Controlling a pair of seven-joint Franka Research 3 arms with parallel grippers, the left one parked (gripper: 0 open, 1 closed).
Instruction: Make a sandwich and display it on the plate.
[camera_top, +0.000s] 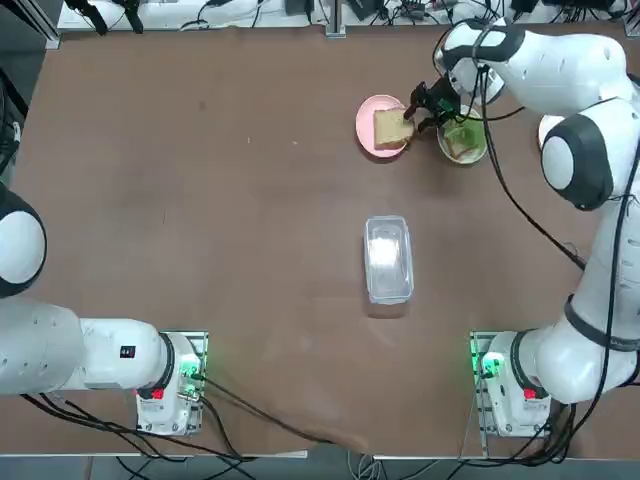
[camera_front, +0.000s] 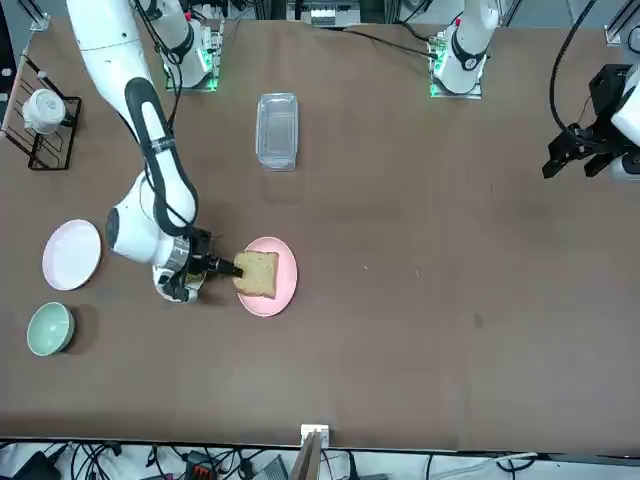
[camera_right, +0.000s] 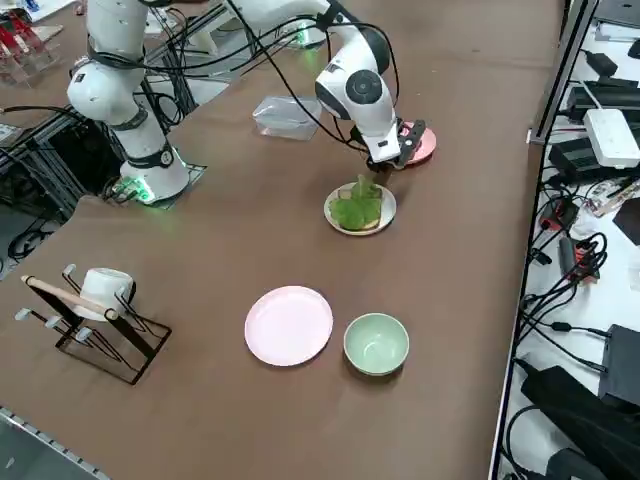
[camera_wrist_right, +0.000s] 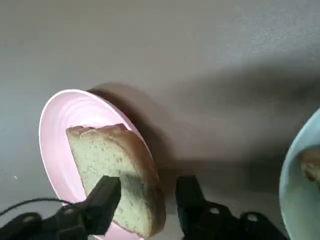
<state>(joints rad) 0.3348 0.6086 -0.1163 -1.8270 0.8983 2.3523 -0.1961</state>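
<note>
As the table (camera_top: 200, 200) stretches bare beneath it, the right arm reaches to the far side; its right gripper (camera_wrist_right: 147, 197) straddles the near edge of a toast slice (camera_wrist_right: 117, 172) tilted up on the pink plate (camera_wrist_right: 57, 130), fingers apart to either side, not yet clamped; the white plate (camera_right: 386, 213), bearing toast and lettuce (camera_right: 357, 207), sits just beside the gripper, on its other side from the slice; no lettering is legible.

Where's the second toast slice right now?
In the top view the toast slice lies on the pink plate at the table's far side, left of the plate with lettuce. The right gripper has its jaws open around its near edge.
</note>
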